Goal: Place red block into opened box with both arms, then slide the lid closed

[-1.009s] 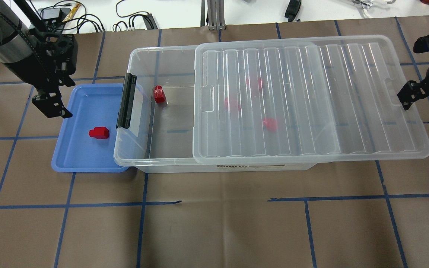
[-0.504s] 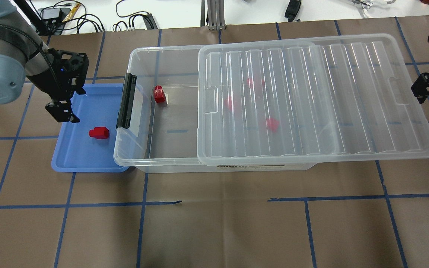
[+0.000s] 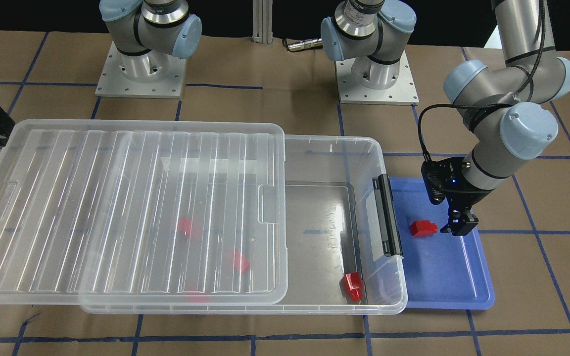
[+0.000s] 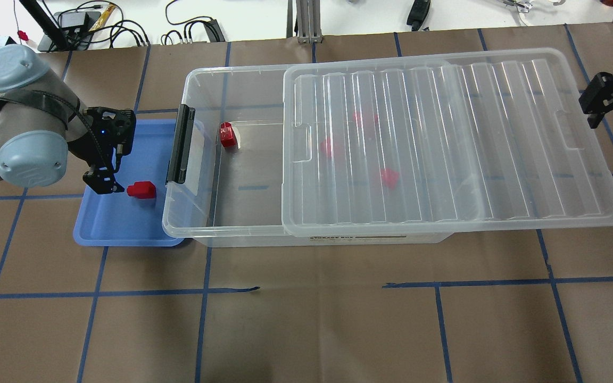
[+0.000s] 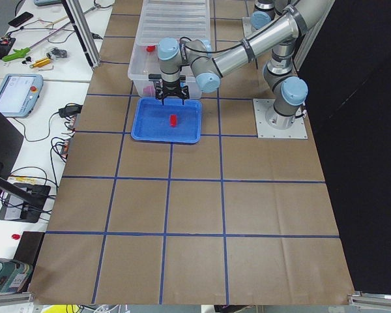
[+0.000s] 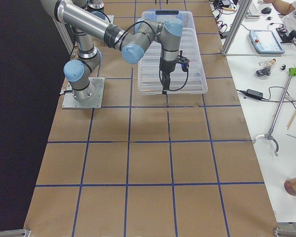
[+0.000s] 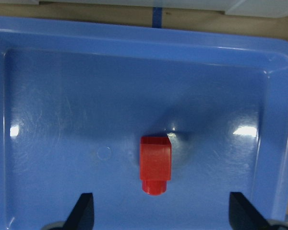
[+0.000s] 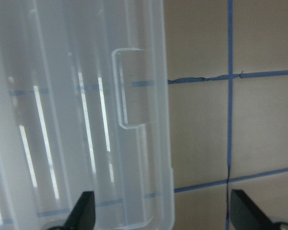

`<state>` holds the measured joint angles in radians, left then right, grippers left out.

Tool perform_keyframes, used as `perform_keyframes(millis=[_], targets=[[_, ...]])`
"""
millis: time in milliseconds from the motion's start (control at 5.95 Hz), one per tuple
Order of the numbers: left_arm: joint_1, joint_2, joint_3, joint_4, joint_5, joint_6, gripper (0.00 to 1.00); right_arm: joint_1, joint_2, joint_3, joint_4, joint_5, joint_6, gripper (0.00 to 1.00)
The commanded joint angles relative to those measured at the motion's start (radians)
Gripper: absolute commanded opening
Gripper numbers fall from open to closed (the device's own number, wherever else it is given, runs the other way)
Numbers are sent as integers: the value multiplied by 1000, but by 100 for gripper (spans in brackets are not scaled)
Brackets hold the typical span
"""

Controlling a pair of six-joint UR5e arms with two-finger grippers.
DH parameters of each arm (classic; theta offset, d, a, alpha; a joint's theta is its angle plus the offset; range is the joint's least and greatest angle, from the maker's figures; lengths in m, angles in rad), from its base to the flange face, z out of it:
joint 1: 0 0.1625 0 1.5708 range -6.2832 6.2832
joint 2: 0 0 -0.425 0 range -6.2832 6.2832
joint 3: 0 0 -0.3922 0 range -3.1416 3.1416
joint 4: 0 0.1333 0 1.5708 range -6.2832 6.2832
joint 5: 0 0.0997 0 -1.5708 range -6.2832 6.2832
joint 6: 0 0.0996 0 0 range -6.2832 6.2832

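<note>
One red block lies in the blue tray. My left gripper hangs open just left of it, fingers pointing down, and the block sits ahead of and between the fingertips, untouched. The clear box stands right of the tray with its black clip bar facing the tray. The ribbed lid covers the box's right part and overhangs to the right, leaving the left end uncovered. Another red block lies in the uncovered end, and three more show through the lid. My right gripper is open, raised beside the lid's right end.
Blue tape lines grid the brown table cover. Cables and tools lie on the white bench beyond the far edge. The two arm bases stand behind the box in the front-facing view.
My left gripper came down and towards the red block in the tray. The right gripper drew back from the lid's right end, and the lid shifted slightly right early on.
</note>
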<state>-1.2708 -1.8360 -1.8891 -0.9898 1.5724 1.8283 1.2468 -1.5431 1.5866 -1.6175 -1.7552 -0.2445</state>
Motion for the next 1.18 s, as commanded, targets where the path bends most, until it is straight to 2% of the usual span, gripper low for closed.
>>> perform_keyframes(millis=[0, 336, 504, 841, 1009], targets=[[1, -90, -8, 60, -2, 0, 98, 136, -14, -112, 164, 164, 195, 100], [1, -118, -10, 62, -3, 2, 94, 311, -12, -132, 176, 219, 388, 100], [1, -121, -10, 63, -5, 2, 84, 333, -12, -131, 172, 227, 401, 100], [-1, -121, -10, 100, 1, 46, 19, 335, -14, -131, 176, 217, 402, 100], [-1, -120, -10, 100, 3, 45, 2, 335, -12, -129, 176, 215, 401, 100]])
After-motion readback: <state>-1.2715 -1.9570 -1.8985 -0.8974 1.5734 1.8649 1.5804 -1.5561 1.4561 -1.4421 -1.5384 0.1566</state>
